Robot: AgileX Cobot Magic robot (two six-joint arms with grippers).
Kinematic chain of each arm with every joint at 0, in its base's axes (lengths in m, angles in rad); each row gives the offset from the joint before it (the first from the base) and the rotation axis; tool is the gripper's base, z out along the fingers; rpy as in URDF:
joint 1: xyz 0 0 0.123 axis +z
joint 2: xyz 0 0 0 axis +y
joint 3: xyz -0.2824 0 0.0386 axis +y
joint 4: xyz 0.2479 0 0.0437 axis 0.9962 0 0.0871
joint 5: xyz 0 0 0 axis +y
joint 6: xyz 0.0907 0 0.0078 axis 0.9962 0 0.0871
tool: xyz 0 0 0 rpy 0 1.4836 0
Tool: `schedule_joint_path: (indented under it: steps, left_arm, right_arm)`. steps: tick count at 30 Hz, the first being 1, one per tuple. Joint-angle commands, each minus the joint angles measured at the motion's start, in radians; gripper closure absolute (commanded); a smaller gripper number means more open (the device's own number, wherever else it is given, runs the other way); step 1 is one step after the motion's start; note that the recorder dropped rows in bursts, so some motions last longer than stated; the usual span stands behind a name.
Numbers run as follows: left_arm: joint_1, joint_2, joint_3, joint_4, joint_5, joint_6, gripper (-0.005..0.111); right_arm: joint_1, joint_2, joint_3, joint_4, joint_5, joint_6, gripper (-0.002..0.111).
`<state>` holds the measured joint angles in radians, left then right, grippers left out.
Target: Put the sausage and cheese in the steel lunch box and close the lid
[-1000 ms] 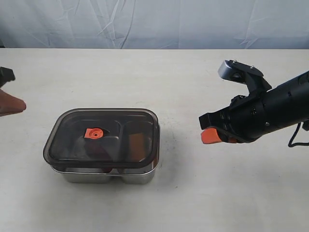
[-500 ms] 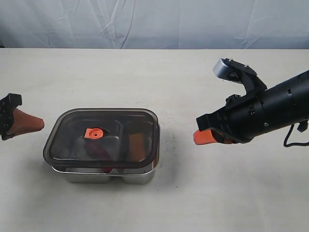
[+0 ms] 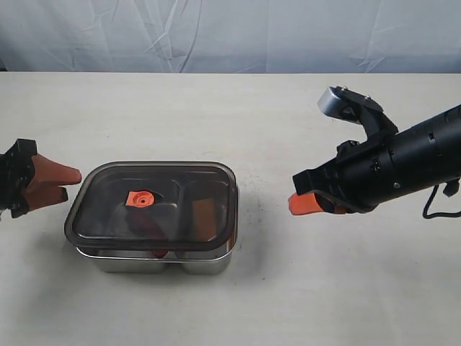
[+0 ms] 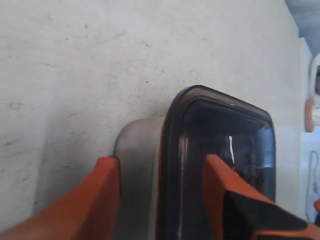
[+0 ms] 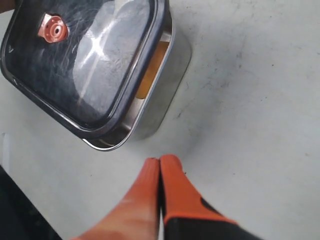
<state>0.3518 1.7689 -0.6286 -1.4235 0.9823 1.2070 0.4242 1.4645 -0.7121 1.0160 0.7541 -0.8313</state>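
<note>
Off-white table (image 3: 216, 303) carries the steel lunch box (image 3: 155, 261), approx. mid-table. Dark smoky lid (image 3: 166, 184) lies on top of box, covering both compartments; can't tell if it's pressed fully down. My R tool (image 3: 302, 204) hangs well apart from box's right end, orange fingers pinched together w/ nothing between. My L tool (image 3: 61, 179) sits just beside box's left end, fingers about half open, empty; from the wrist cam that end of the box shows between them. Cheese (image 5: 150, 70) is inside box, orange strip under lid edge. Reddish shape under lid, prob. the sausage (image 3: 150, 222). Orange valve tab (image 3: 139, 198) sits on the lid.
</note>
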Motion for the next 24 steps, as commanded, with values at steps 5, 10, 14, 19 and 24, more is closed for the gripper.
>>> schedule_joint_path:
  steps: [5,10,14,19,24]
  left_arm:
    - [-0.085,0.036,-0.001,-0.051,0.085,0.057,0.057]
    - [-0.098,0.036,-0.001,-0.051,0.071,0.059,0.058]
    - [-0.098,0.036,-0.001,-0.043,0.074,0.059,0.076]
    - [-0.098,0.036,-0.001,-0.035,0.078,0.063,0.107]
    - [-0.098,0.036,-0.001,-0.033,0.096,0.065,0.106]
  right_arm:
    - [-0.005,-0.003,0.002,0.006,-0.024,-0.010,0.109]
    - [-0.005,-0.003,0.002,0.006,-0.011,-0.010,0.109]
    - [-0.005,-0.003,0.002,0.006,-0.003,-0.010,0.109]
    - [-0.005,-0.003,0.002,0.006,0.001,-0.010,0.109]
    - [-0.005,-0.003,0.002,0.006,0.001,-0.010,0.109]
